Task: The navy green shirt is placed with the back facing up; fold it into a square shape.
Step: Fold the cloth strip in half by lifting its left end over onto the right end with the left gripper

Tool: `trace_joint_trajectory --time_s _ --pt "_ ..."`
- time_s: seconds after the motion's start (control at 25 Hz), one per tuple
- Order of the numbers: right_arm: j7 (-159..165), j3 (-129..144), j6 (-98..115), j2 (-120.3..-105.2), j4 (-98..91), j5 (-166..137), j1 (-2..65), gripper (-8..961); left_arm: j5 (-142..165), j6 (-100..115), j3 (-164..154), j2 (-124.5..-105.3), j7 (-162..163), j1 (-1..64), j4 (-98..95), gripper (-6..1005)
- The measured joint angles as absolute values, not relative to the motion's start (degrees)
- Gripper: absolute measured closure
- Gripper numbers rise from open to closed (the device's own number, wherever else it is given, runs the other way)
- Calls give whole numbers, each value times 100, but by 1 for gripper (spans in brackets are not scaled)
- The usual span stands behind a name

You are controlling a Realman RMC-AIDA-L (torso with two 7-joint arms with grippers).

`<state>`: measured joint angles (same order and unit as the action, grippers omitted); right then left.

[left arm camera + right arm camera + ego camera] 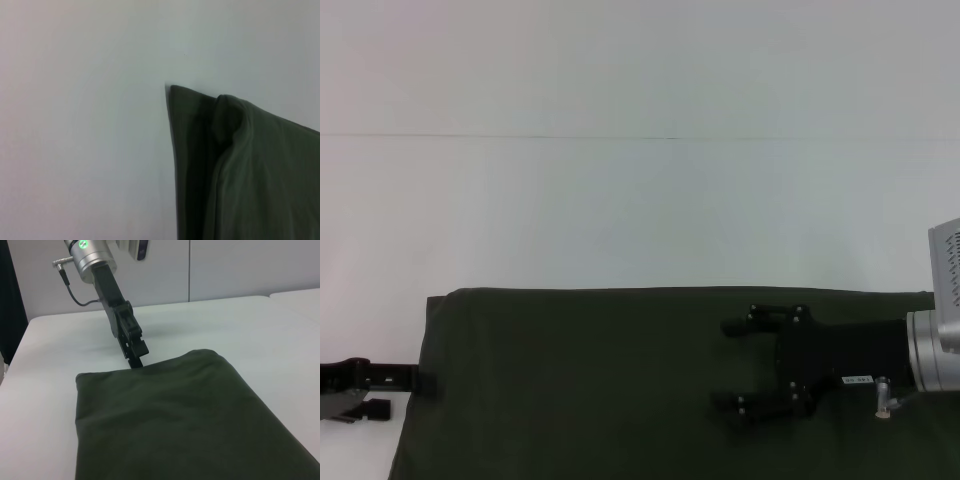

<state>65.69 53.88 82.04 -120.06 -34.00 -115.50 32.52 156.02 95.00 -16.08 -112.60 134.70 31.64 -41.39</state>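
The right gripper is hovering open over the folded navy green shirt. The left gripper is open at its edge, probably for another fold.

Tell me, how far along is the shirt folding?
Well along, it seems. The shirt already lies as a flat, layered rectangle on the table. The left hand sits at its left edge; the right hand hovers open over it. Probably a last fold or smoothing remains.
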Motion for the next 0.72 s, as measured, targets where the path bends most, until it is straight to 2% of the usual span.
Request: trace_joint_trajectory --time_s 0.72 --pt "6583 5406 8150 -12005 -3347 -11557 3279 23 15610 9388 -1873 -11272 13491 3225 -4042 44"
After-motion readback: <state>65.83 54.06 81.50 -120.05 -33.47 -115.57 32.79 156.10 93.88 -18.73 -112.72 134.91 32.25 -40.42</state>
